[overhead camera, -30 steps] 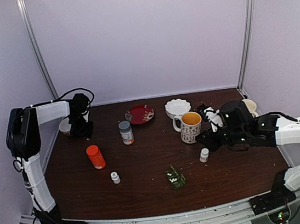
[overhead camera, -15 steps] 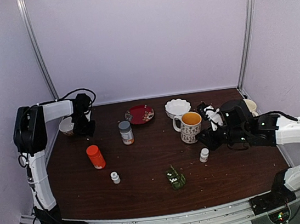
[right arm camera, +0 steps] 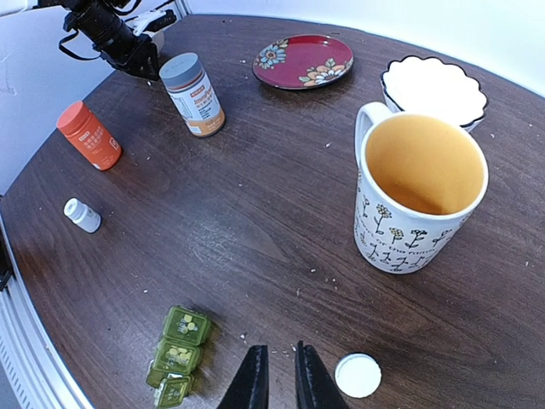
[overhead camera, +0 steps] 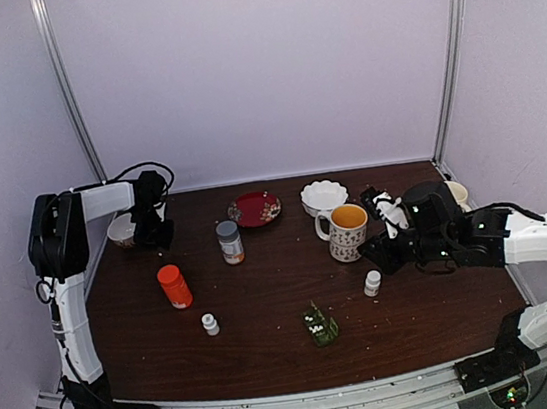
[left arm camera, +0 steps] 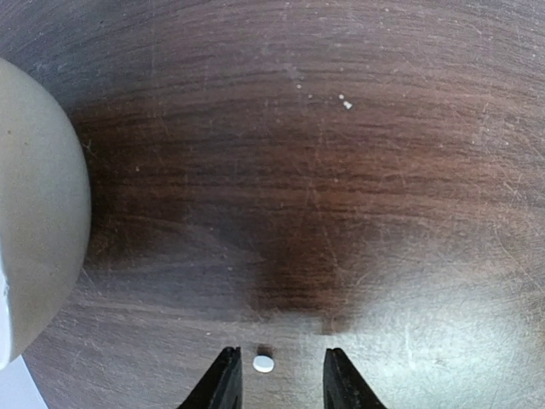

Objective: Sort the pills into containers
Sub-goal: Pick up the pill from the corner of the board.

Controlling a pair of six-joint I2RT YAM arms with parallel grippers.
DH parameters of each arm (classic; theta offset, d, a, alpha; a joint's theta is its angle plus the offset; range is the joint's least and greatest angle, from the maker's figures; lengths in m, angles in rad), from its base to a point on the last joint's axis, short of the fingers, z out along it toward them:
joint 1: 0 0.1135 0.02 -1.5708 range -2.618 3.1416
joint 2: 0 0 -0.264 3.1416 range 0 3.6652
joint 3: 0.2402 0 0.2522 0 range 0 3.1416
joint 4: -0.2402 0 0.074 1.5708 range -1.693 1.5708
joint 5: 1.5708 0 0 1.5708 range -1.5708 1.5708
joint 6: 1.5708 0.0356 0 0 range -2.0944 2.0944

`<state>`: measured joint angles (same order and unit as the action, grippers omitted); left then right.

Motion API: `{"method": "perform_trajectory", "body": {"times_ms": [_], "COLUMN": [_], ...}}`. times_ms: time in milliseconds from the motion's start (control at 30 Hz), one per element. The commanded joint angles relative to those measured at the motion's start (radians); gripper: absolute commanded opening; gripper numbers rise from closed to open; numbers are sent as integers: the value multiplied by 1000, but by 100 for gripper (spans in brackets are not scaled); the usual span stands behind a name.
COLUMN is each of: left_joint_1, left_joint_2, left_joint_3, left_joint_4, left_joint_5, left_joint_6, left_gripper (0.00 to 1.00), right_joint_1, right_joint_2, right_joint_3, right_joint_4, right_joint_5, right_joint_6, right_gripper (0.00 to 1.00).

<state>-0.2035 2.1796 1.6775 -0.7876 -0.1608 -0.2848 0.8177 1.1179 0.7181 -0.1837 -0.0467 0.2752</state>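
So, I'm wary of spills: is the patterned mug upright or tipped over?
Upright. The mug stands on its base, mouth facing up, and its orange inside looks empty.

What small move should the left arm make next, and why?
Probably close the left gripper on the pill. In the left wrist view that white pill lies on the table between the open fingertips, touching neither, so a gentle squeeze should take it before any lift toward the pill box.
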Motion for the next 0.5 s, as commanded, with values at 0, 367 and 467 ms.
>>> {"method": "perform_trajectory", "body": {"times_ms": [0, 367, 467], "left_joint_1": [11, 19, 20], "left_joint_2": [25, 23, 17], "left_joint_3": [26, 8, 2], "left_joint_4": [-22, -29, -23], "left_joint_5": [17, 20, 17], "left_joint_6": [-12, -85, -95], "left_gripper": [35, 31, 30], "right_joint_1": [-6, -6, -6], "right_joint_2": [-24, -24, -26], "right_joint_3": [15, 18, 18], "right_joint_4": [-3, -4, -8], "right_joint_5": [25, 21, 20], "right_joint_6": [-7, -7, -8], "right_gripper": [13, 13, 13]}}
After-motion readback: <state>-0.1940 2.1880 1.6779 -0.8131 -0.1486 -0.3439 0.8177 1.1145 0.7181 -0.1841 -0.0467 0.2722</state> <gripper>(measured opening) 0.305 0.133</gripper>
